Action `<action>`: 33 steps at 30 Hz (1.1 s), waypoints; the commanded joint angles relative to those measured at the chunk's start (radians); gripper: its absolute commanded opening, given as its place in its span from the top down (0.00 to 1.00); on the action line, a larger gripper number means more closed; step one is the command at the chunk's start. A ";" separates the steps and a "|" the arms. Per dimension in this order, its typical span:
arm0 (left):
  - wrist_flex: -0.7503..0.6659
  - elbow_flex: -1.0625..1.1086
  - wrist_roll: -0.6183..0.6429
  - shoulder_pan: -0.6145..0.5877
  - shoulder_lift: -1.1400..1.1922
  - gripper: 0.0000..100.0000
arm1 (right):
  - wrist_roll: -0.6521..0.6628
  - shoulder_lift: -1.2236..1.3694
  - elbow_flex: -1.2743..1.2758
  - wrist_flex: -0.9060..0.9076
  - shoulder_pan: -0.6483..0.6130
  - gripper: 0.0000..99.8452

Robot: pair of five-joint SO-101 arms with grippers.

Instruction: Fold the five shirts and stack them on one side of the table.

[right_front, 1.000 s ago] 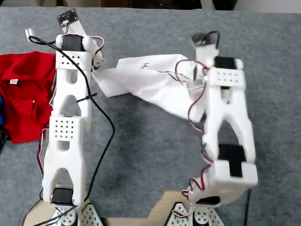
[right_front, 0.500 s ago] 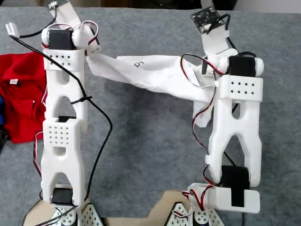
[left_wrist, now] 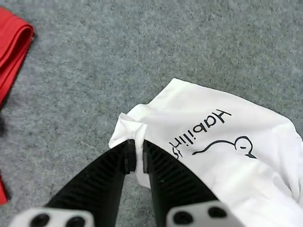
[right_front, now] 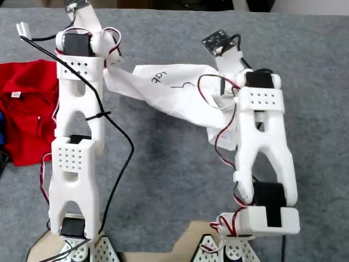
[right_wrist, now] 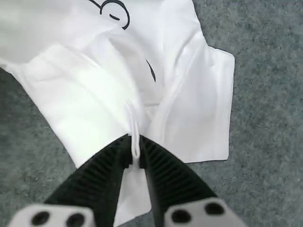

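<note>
Both my grippers are pinched closed on the white printed cotton shirt (right_front: 169, 93). The left gripper (left_wrist: 136, 153) clamps a bunched corner, and the right gripper (right_wrist: 136, 149) nips a thin ridge of cloth near a sleeve. The shirt stretches between them over the far middle of the grey carpeted table (right_front: 163, 180) and seems partly lifted. A red shirt (right_front: 27, 109) lies at the table's left edge. To fold cleanly, I'd hold both grips level, draw the cloth taut without tugging, and lay it flat before creasing. The right grip looks thin and could slip.
</note>
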 commanded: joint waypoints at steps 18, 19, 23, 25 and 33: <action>0.012 -0.002 -0.011 0.003 -0.070 0.98 | 0.012 0.016 0.010 -0.026 -0.015 0.93; 0.012 -0.002 -0.011 0.003 -0.070 0.98 | 0.012 0.016 0.012 -0.026 -0.012 0.93; 0.012 -0.002 -0.011 0.003 -0.070 0.98 | 0.006 0.051 0.025 -0.028 0.018 0.90; 0.012 -0.002 -0.011 0.003 -0.070 0.98 | -0.005 0.073 0.030 -0.031 0.036 0.89; 0.012 -0.002 -0.011 0.003 -0.070 0.98 | -0.046 0.101 0.035 -0.043 0.044 0.89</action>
